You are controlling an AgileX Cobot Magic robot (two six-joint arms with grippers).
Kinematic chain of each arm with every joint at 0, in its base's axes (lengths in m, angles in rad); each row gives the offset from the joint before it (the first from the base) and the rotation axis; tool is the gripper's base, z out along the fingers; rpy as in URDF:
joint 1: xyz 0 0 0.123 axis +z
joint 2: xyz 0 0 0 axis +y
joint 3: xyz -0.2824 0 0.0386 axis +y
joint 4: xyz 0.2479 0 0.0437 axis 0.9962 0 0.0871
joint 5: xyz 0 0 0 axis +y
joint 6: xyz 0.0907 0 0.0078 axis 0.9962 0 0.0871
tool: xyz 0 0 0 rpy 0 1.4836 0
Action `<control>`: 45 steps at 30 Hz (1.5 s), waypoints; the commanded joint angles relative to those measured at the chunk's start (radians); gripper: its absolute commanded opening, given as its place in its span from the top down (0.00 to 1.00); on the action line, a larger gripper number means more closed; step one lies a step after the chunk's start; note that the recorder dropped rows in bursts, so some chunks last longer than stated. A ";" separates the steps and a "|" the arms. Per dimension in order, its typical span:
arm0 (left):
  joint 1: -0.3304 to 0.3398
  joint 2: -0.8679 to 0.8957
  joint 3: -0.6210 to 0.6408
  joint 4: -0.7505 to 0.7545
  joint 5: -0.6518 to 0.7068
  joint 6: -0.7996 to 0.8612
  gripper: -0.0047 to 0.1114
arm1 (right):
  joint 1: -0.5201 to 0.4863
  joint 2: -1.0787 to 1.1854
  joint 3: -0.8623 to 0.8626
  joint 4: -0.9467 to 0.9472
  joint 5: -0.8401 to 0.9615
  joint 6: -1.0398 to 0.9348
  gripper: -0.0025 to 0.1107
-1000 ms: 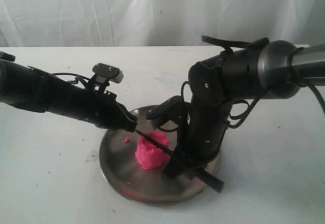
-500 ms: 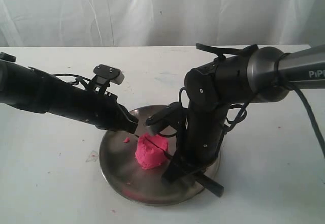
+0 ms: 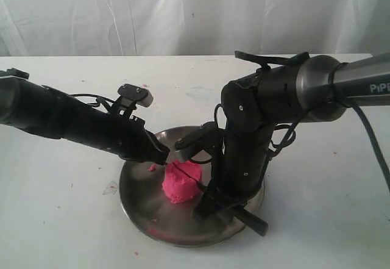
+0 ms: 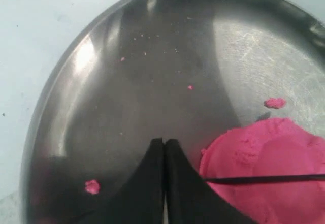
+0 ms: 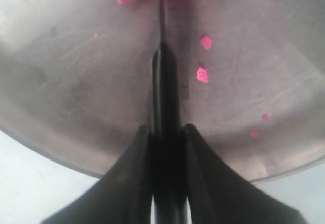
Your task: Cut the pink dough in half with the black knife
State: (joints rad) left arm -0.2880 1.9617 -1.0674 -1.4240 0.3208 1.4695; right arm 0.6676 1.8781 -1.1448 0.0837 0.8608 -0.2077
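**Two grippers over one steel plate (image 3: 135,191), black knife (image 5: 163,87) set in the pink dough (image 3: 181,183)**

We start at the right gripper (image 5: 165,131). Its two dark fingers are clamped tight on the handle of the black knife, one on each side, with no gap to the handle. From that grip the handle narrows into a slim blade. The blade runs straight across the bare steel and enters the pink dough at the far edge of the right wrist view, where the mass shows a notch on either side of it. In the exterior view the butt of the handle sticks out low behind the right arm, over the plate's rim.

We find the left gripper (image 4: 164,144) with its fingertips pressed together and nothing between them. It hangs low over the plate, just beside the dough. We cannot tell whether it touches the dough. In the left wrist view the blade shows as a thin black line across the top of the dough, sunk a little into it.

We see the dough as one rough lump near the middle of the plate, between the two arms. Small pink crumbs (image 5: 202,74) lie scattered on the steel around it. The plate rests on a white table (image 3: 55,220), with a pale cloth backdrop (image 3: 183,13) behind.
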 commanded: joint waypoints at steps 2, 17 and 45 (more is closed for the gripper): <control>-0.003 0.042 -0.004 -0.013 0.057 0.000 0.96 | 0.004 -0.003 -0.009 -0.004 0.007 -0.008 0.93; -0.003 0.073 -0.004 -0.022 0.065 0.000 0.96 | 0.004 0.000 -0.005 -0.006 0.027 0.002 0.93; -0.003 -0.128 -0.039 0.054 -0.015 -0.060 0.96 | 0.004 0.015 -0.033 -0.106 0.337 0.030 0.93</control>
State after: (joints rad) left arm -0.2880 1.8441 -1.1034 -1.3671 0.2905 1.4204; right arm 0.6693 1.8999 -1.1762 -0.0074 1.1607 -0.1827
